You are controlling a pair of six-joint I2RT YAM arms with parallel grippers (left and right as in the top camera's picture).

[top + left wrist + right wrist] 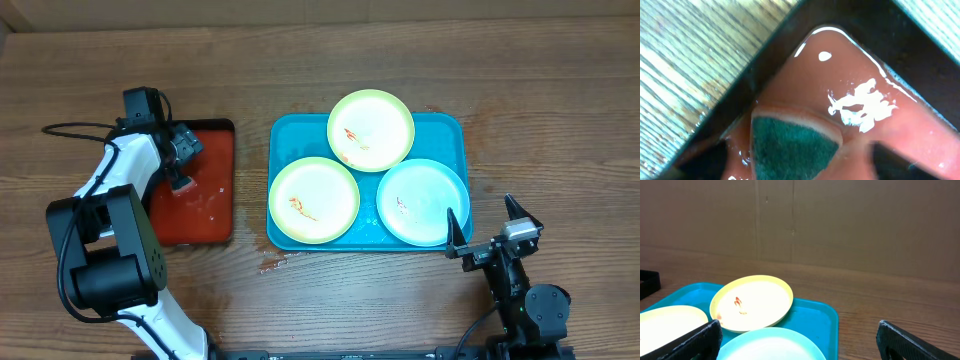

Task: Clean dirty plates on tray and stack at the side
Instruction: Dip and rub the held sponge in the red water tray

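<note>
At centre right of the overhead view, the blue tray [448, 132] lies on the wooden table [560, 100] and holds all 3 dirty plates. The upper yellow-green plate [370, 130] sits at the tray's top edge, overhanging its rim. The lower-left yellow-green plate [314, 200] fills the tray's lower left, and the light blue plate [423, 202] its lower right. The 3 plates sit close together, rims touching or nearly so. Each white centre carries a small orange-red smear.

Just below the tray's lower right corner the right gripper [487, 222] has its 2 fingers spread wide and holds nothing. One fingertip overlaps the light blue plate's rim in the overhead view. Its wrist camera looks across the plates toward a cardboard wall [840, 220].

Left of the blue tray, well apart from it, lies the red tray [205, 215] with its black edge. The left gripper [183, 170] hangs over its upper left part. In the left wrist view a green-faced sponge [790, 147] rests on the wet red surface near a corner. The fingers show as dark blurs on either side of it, parted, with red showing between each and the sponge. White foam [862, 107] spots the tray beside the sponge.
</note>
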